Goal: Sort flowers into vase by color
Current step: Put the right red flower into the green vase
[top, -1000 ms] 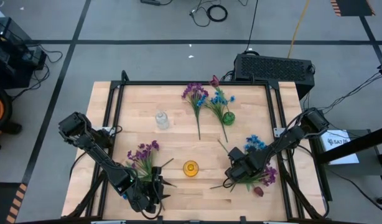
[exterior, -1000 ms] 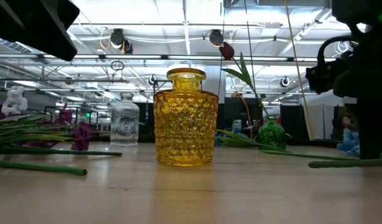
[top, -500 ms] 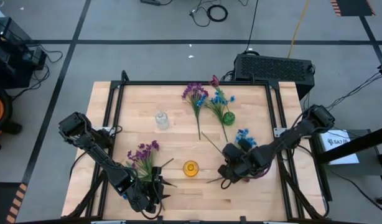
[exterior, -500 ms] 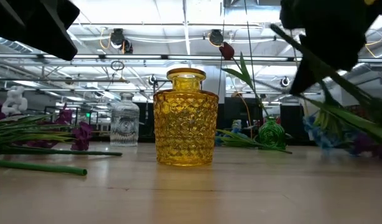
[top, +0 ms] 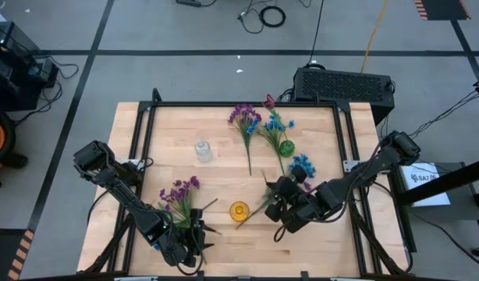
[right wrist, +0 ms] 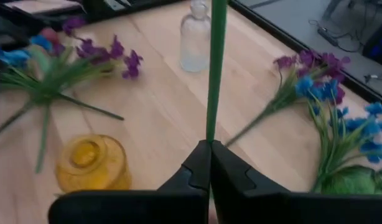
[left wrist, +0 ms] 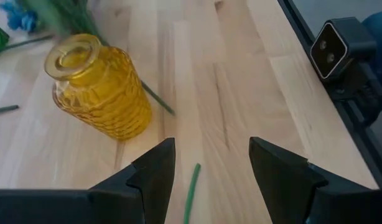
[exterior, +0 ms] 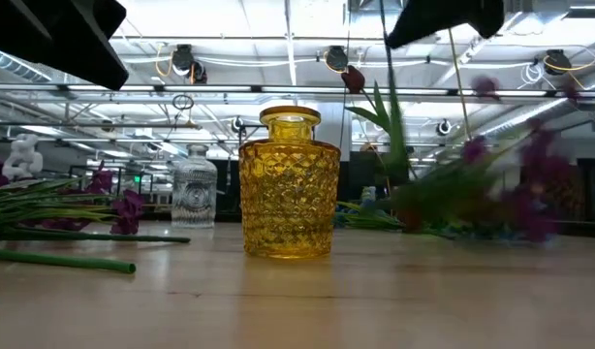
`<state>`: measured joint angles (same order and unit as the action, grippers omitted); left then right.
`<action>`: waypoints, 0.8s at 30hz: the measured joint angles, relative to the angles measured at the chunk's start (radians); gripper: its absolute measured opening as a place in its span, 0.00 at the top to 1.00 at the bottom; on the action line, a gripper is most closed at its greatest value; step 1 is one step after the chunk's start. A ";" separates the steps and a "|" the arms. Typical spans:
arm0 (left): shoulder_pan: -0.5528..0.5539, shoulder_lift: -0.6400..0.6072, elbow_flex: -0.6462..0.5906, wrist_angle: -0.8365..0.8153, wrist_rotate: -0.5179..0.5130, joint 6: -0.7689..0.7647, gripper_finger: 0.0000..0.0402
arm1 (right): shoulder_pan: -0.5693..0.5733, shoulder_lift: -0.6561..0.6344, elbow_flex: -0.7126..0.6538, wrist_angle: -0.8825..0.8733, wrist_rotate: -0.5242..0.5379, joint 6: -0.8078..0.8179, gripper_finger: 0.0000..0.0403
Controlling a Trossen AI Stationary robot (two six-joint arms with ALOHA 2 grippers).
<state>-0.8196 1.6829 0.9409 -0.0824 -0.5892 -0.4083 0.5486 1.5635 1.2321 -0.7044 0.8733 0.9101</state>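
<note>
We hold a thin green flower stem (right wrist: pixel 215 62) in our closed right hand (top: pixel 280 204), so it can reach the yellow glass vase (top: pixel 239 211).

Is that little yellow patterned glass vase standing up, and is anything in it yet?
Upright and empty: the yellow patterned glass vase stands on its base with its mouth up, and the left wrist view shows no stem inside.

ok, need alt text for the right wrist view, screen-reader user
The right gripper is shut on a thin green flower stem that rises toward the camera over a wooden table. A yellow glass vase and a clear glass bottle stand on the table. Purple and blue flower sprigs lie to one side, another bunch to the other.
</note>
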 joint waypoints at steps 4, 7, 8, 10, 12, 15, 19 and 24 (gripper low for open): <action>0.001 0.000 0.000 0.000 -0.036 0.006 0.47 | 0.018 0.000 0.009 -0.003 0.015 -0.007 1.00; 0.001 0.000 0.000 0.000 -0.065 0.006 0.47 | 0.035 0.000 0.009 -0.002 0.022 -0.007 1.00; 0.001 0.000 0.000 0.000 -0.074 0.009 0.47 | 0.041 0.000 0.009 -0.002 0.029 -0.006 1.00; 0.001 0.000 0.000 0.007 -0.096 0.028 0.47 | 0.053 0.000 0.009 -0.002 0.055 -0.003 1.00; 0.001 0.000 0.009 0.007 -0.122 0.048 0.47 | 0.063 -0.001 0.019 -0.005 0.079 -0.007 1.00; 0.001 -0.008 0.037 0.015 -0.146 0.079 0.47 | 0.079 -0.001 0.054 -0.002 0.121 -0.031 1.00; 0.002 -0.039 0.059 0.014 -0.185 0.118 0.47 | 0.098 -0.004 0.092 0.000 0.158 -0.065 1.00; 0.027 -0.071 0.069 0.014 -0.312 0.207 0.47 | 0.102 0.001 0.093 -0.006 0.130 -0.057 1.00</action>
<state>-0.7928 1.6122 1.0100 -0.0689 -0.9011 -0.2013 0.6510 1.5642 1.3247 -0.7103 1.0037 0.8530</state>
